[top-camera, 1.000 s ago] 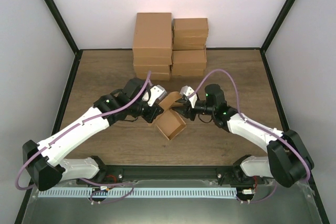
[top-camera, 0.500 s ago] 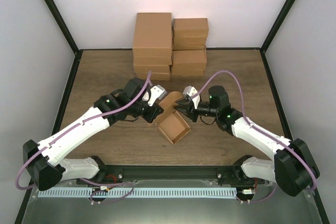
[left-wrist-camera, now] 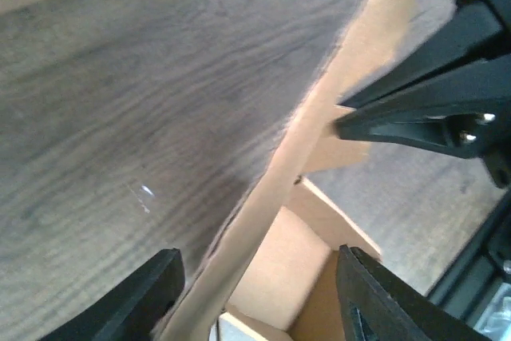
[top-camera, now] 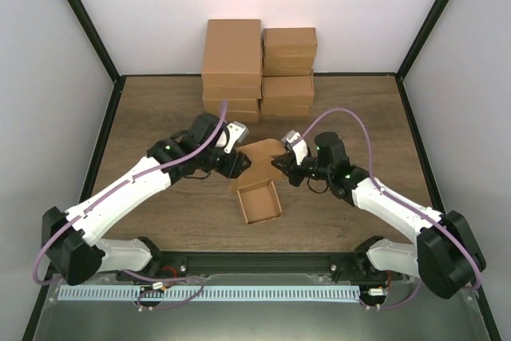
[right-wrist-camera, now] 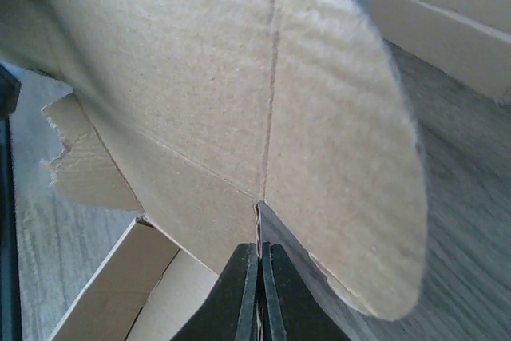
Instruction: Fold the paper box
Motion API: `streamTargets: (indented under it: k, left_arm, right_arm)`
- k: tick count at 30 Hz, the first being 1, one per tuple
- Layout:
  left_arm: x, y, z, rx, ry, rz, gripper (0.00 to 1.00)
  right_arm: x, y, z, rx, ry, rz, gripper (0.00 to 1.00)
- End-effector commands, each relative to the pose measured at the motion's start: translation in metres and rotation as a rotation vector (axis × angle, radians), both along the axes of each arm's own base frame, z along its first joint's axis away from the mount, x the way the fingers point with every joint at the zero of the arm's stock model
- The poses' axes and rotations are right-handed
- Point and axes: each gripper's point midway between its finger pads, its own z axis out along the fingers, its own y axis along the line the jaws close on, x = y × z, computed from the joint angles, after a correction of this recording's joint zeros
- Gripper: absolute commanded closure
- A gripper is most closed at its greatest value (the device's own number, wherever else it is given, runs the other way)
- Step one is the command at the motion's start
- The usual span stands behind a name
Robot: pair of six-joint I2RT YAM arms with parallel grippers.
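The paper box (top-camera: 259,201) hangs open above the table (top-camera: 160,109), well in front of the stack of cartons (top-camera: 231,61), with its lid (top-camera: 262,152) lifted on the side nearest that stack. The right gripper (right-wrist-camera: 259,273) is pinched tight on the lid's edge at a crease. The left gripper (left-wrist-camera: 255,285) is partly open around the lid's other edge and holds nothing. Closing the lid looks like the step now; next it probably needs tipping away from the stack, down over the open box. Both wrist views cut off most of the box.
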Motion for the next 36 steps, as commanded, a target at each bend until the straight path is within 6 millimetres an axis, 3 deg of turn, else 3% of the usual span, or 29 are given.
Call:
streamTargets:
  k: [1, 5, 8, 11, 16, 21, 24, 27, 28, 32, 36]
  left_arm:
    - [0.036, -0.003, 0.016, -0.088, -0.015, 0.102, 0.41]
    - [0.051, -0.005, 0.047, -0.145, -0.075, 0.148, 0.31]
    - [0.053, 0.003, 0.068, -0.174, -0.127, 0.190, 0.15]
    - [0.047, 0.015, 0.072, -0.195, -0.143, 0.241, 0.01]
    - [0.036, 0.031, 0.051, -0.231, -0.113, 0.315, 0.04]
    - [0.027, 0.035, 0.018, -0.252, -0.064, 0.343, 0.26]
    - [0.033, 0.033, -0.001, -0.222, -0.057, 0.349, 0.29]
    - [0.046, 0.030, -0.014, -0.207, -0.057, 0.342, 0.39]
    - [0.051, 0.028, -0.017, -0.209, -0.051, 0.337, 0.39]
    - [0.071, 0.031, -0.025, -0.194, -0.068, 0.333, 0.16]
    - [0.086, 0.028, -0.032, -0.179, -0.097, 0.313, 0.15]
  right_arm:
    - [0.025, -0.017, 0.017, 0.008, 0.072, -0.209, 0.99]
    - [0.038, -0.026, 0.019, 0.014, 0.140, -0.338, 0.99]
    - [0.049, -0.035, 0.020, 0.029, 0.185, -0.449, 0.99]
    - [0.055, -0.036, 0.020, 0.040, 0.207, -0.486, 0.99]
    - [0.061, -0.037, 0.013, 0.036, 0.251, -0.530, 0.99]
    - [0.063, -0.033, 0.011, 0.034, 0.259, -0.517, 0.99]
    - [0.060, -0.028, 0.013, 0.030, 0.237, -0.469, 0.99]
    - [0.058, -0.024, 0.015, -0.002, 0.194, -0.416, 0.99]
    - [0.058, -0.024, 0.014, -0.016, 0.184, -0.402, 0.99]
    - [0.060, -0.019, 0.012, -0.064, 0.157, -0.356, 0.99]
    - [0.062, -0.014, 0.008, -0.077, 0.164, -0.326, 0.99]
